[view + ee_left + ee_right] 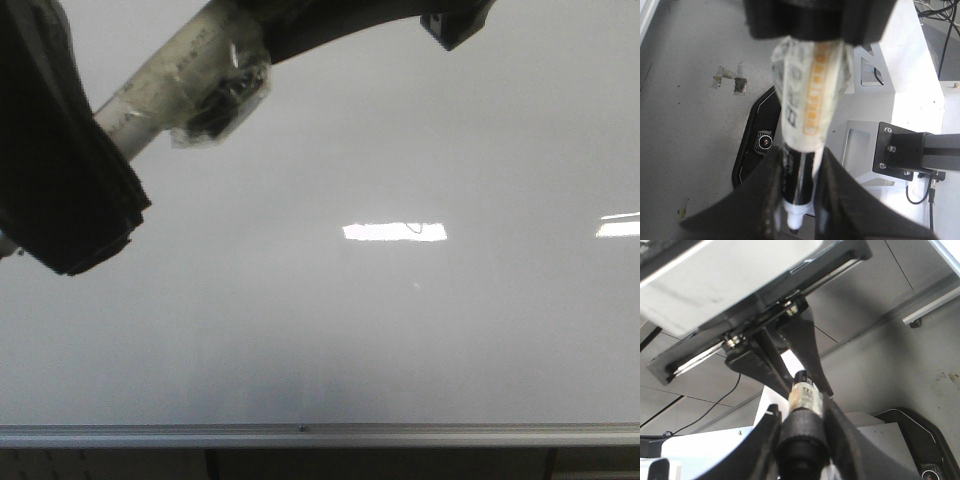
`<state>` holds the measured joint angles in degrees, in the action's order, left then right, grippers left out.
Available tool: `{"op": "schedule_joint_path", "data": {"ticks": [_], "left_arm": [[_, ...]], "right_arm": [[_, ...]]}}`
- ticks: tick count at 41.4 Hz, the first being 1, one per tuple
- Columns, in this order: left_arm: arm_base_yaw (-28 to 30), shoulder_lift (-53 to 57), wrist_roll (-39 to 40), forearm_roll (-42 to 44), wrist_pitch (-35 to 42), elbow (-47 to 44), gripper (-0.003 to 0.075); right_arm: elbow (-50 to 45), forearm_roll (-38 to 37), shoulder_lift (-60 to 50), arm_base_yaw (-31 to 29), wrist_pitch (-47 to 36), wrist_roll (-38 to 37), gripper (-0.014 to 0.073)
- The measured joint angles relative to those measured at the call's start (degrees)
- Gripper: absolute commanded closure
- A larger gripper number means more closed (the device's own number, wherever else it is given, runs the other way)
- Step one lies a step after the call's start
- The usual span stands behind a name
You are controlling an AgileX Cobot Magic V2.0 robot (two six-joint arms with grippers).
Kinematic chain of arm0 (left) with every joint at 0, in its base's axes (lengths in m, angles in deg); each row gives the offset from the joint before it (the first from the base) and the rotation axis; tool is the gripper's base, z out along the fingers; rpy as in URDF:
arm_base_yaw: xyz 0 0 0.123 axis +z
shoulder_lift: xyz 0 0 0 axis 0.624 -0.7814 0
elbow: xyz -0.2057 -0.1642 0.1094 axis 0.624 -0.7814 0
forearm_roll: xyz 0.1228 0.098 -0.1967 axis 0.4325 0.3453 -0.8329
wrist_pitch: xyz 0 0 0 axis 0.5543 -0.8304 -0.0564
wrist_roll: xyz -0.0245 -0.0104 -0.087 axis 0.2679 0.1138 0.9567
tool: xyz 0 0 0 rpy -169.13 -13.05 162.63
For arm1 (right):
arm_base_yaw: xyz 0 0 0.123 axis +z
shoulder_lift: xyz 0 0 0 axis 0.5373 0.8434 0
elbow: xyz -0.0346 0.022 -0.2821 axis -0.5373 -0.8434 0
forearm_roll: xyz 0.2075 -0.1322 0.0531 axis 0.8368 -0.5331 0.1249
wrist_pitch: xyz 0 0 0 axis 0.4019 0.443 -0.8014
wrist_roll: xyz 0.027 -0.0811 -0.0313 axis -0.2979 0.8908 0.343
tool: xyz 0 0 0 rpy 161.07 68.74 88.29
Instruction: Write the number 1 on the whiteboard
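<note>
Whiteboard [330, 330] fills nearly the whole front view, glossy and grey-white, with its silver rail [320, 434] running along the lower edge. Two bright rectangular light reflections [394, 232] sit on the board's right half. A tiny dark squiggle shows inside the nearer one, too small to say what it is.

At the top left of the front view, above the board's surface, both arms meet on one marker pen [165, 90]. Its pale barrel is wrapped in crinkled clear tape [215, 105].

In the left wrist view the left gripper [801, 160] is nearly closed, its black fingers [762, 195] pressed on either side of the pen's black lower section. The white tip end pokes out towards the camera. The taped, orange-printed barrel runs away from the camera into the other arm's black jaws.

In the right wrist view the right gripper [802, 407] is likewise closed to a narrow gap and clamps the pen's black ribbed end [802, 437]. Past it the left gripper's fingers hold the far end of the same pen.

Grey floor [690, 125] with scraps of tape lies below the arms in the left wrist view, beside the robot's white base [910, 90].
</note>
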<state>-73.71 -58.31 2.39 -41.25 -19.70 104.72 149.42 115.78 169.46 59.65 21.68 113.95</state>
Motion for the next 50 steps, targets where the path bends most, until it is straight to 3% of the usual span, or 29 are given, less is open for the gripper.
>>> {"op": "schedule_joint_path", "data": {"ticks": [3, 5, 7, 14, 17, 20, 25, 34, 43, 50], "left_arm": [[0.0, 0.0, 0.0, 0.1, 0.3, 0.0, 0.0704], [0.0, 0.0, -0.1, 0.2, 0.4, 0.0, 0.0639], [0.0, 0.0, -0.1, 0.3, 0.5, 0.0, 0.0556], [0.0, 0.0, -0.1, 1.5, 2.1, 0.0, 0.0160], [0.0, 0.0, -0.1, 2.1, 3.0, 0.0, 0.0115], [0.7, 0.0, 0.3, 3.1, 3.6, 0.0, 0.0160], [3.4, 0.0, 1.8, 5.2, 4.8, 0.0, 0.0328], [12.0, 2.4, 2.8, 6.7, 5.6, 0.0, 0.0734], [22.7, 9.4, 7.7, 8.0, 11.1, 0.0, 0.0741], [27.8, 18.9, 19.6, 16.3, 22.4, -3.1, 0.0741]], "right_arm": [[0.0, 0.0, 0.0, 0.0, -0.2, 0.0, 0.0662], [0.0, 0.0, 0.0, 0.0, -0.2, 0.0, 0.0662], [0.0, 0.0, 0.0, 0.0, -0.3, 0.1, 0.0662], [0.1, 0.0, 0.0, 0.0, -0.3, 0.1, 0.0662], [0.1, -0.4, 0.0, -0.1, -0.3, 0.1, 0.0660], [0.2, -1.3, -0.1, -0.7, -1.5, -0.2, 0.0660], [0.2, -4.5, -0.9, -2.9, -5.6, -1.9, 0.0660], [0.2, -13.8, -4.7, -8.2, -13.4, -7.7, 0.0654], [-4.0, -18.1, -11.1, -11.4, -25.1, -10.9, 0.0654], [-11.7, -18.1, -15.8, -11.4, -36.3, -10.9, 0.0654]]}}
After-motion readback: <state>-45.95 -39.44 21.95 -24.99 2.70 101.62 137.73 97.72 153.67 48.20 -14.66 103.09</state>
